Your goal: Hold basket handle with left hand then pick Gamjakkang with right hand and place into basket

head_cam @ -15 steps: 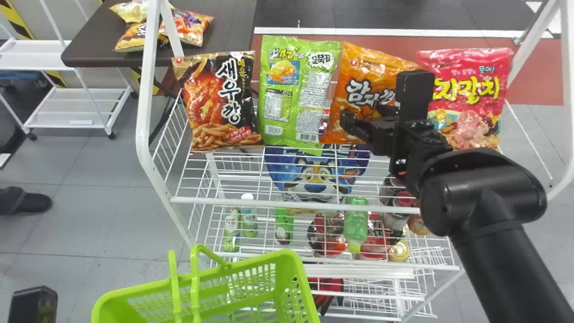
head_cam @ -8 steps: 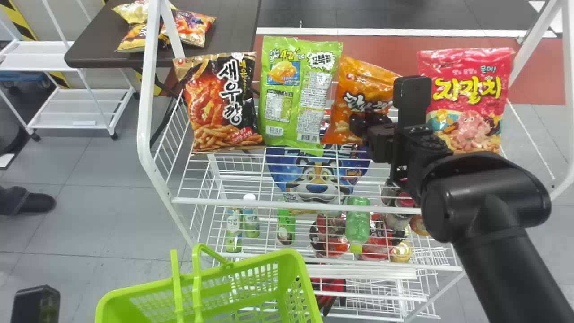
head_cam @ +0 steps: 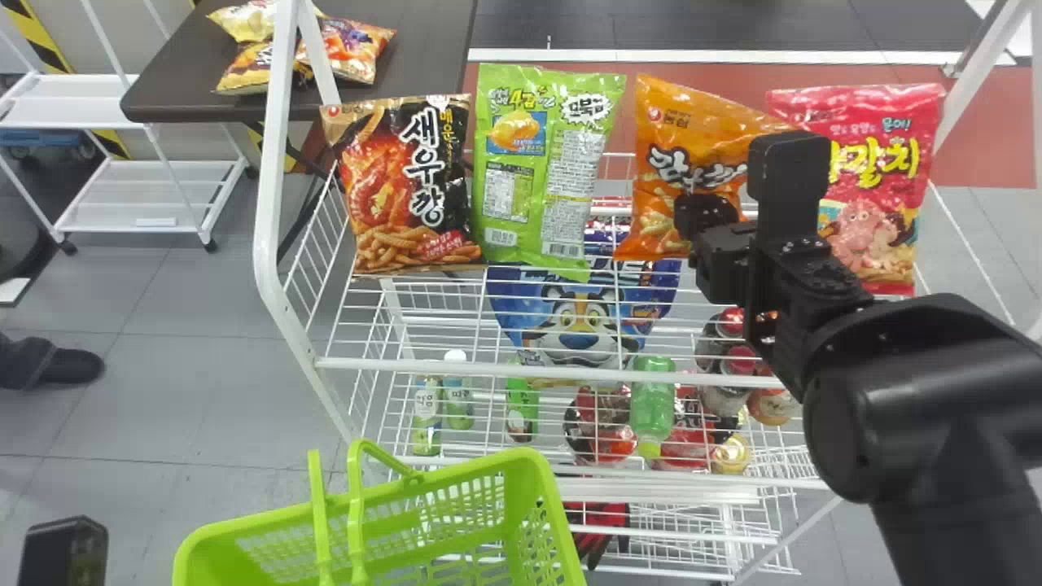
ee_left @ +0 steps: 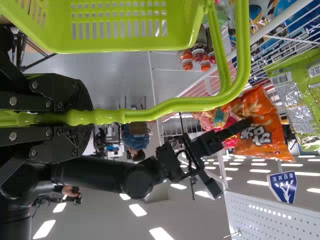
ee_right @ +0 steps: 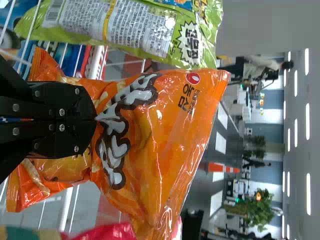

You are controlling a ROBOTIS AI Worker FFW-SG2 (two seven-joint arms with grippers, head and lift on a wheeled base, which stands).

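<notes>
Gamjakkang in the right claw, arm aslant

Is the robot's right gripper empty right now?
No, the right gripper is shut on the orange snack bag, which creases where the fingers pinch it.

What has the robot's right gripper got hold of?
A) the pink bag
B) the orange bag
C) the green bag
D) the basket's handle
B: the right gripper is closed on the orange bag, whose wrapper creases in around it.
</notes>
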